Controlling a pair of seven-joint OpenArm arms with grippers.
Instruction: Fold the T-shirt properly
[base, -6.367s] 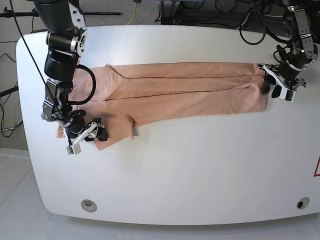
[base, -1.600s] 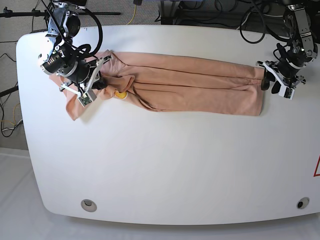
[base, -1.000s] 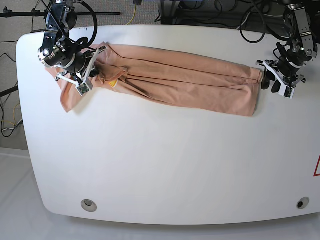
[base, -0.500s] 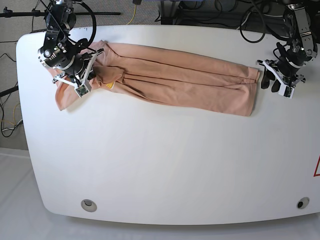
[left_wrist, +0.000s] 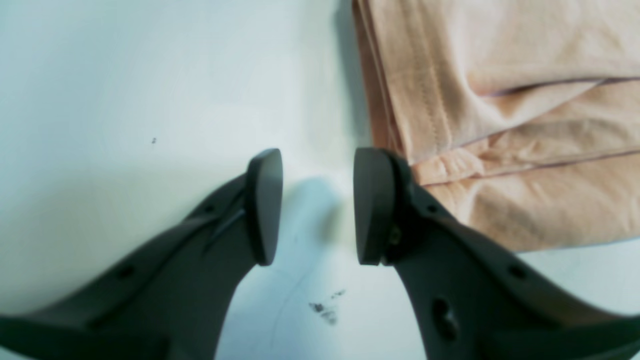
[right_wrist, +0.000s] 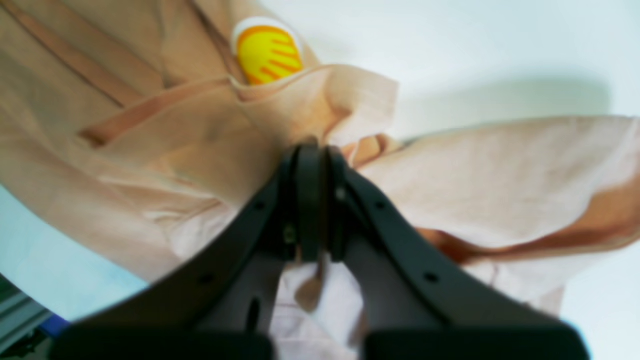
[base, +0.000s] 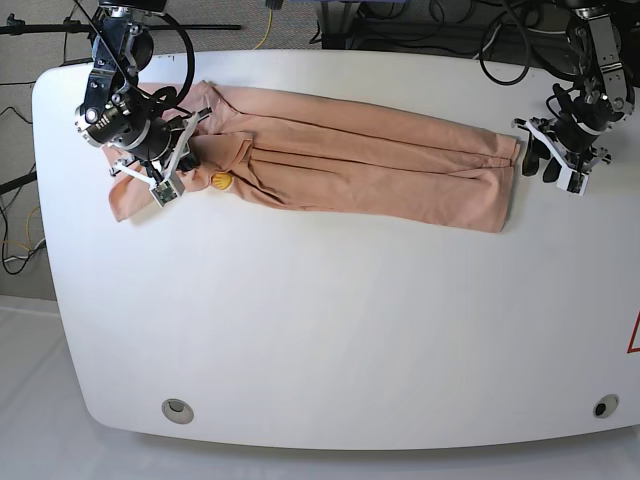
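The peach T-shirt (base: 370, 165) lies as a long narrow band across the far half of the white table (base: 330, 320). Its yellow print (base: 220, 181) shows near the left end. My right gripper (base: 190, 150) is at that left end, shut on a bunch of fabric. In the right wrist view the jaws (right_wrist: 312, 200) pinch a fold just below the yellow print (right_wrist: 267, 50), and a sleeve hangs off to the right. My left gripper (base: 538, 160) stands open beside the shirt's right end. In the left wrist view, bare table shows between its fingertips (left_wrist: 317, 207) and the shirt (left_wrist: 500, 100) lies just past one of them.
Two round fittings sit in the table near its front edge, one at the left (base: 178, 409) and one at the right (base: 604, 406). Cables and stands crowd the floor behind the far edge (base: 400, 25). The shirt's left sleeve (base: 125, 200) lies close to the table's left edge.
My right gripper has closed on the fabric and moved up and toward the back, and the yellow print now shows more fully. The left arm has not moved.
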